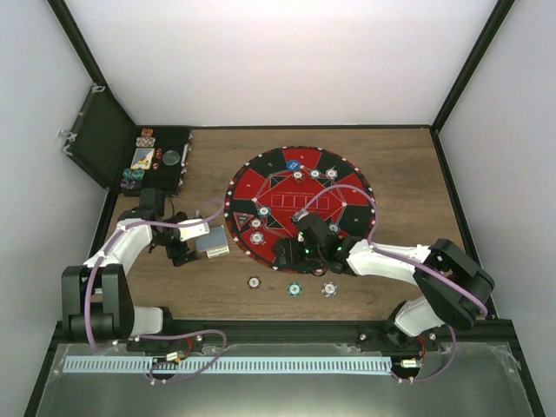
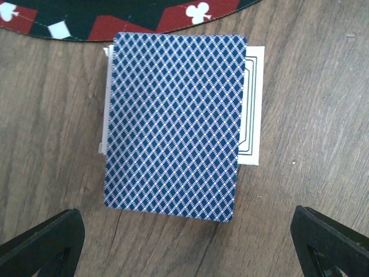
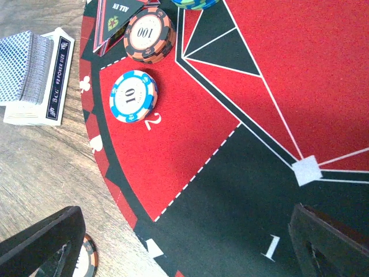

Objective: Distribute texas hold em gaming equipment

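A deck of cards with blue-and-white diamond backs [image 2: 173, 124] lies on a white card box [image 2: 253, 104] on the wood, just off the round red-and-black mat [image 1: 347, 195]. It also shows in the top view [image 1: 214, 243] and the right wrist view [image 3: 23, 66]. My left gripper [image 2: 184, 248] is open and empty, hovering just short of the deck. My right gripper [image 3: 184, 248] is open and empty over the mat's near edge. A blue 10 chip [image 3: 133, 96] and an orange 100 chip [image 3: 149, 34] sit on the mat ahead of it.
Three chips [image 1: 295, 289] lie on the wood in front of the mat. More chips [image 1: 314, 173] and a blue button [image 1: 294, 164] sit on the mat's far side. An open black case [image 1: 161, 156] with chips stands at the back left.
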Robot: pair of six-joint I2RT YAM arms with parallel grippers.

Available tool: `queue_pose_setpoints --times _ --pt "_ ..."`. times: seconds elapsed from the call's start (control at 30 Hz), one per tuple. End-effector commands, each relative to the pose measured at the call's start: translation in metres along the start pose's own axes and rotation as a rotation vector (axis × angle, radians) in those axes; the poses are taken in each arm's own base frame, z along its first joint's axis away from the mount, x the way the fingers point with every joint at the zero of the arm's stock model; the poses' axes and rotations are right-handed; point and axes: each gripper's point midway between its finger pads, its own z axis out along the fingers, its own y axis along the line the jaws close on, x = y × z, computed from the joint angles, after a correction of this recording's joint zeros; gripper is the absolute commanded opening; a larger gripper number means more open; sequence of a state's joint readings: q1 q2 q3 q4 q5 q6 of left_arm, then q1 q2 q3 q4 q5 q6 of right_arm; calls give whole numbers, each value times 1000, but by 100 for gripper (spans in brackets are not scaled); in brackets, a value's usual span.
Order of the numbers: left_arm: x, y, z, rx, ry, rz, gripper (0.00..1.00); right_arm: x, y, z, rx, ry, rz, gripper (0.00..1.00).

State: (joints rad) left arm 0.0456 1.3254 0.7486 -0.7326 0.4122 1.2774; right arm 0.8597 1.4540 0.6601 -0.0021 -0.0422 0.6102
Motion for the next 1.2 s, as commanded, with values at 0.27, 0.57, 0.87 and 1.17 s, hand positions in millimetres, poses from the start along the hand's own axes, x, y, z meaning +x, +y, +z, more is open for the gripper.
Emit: queue_pose_setpoints --times 0.27,0.57,0.87,1.17 --pt "-4 0 12 50 -4 87 100 -7 8 1 -18 -25 -8 99" --pt "-6 8 19 50 -3 85 100 -5 8 1 -26 -15 -2 98" --pt "-10 8 14 37 -8 102 100 -3 8 1 -27 -8 6 95" --pt "-16 -3 -7 11 -17 168 100 -1 7 1 -27 0 12 94"
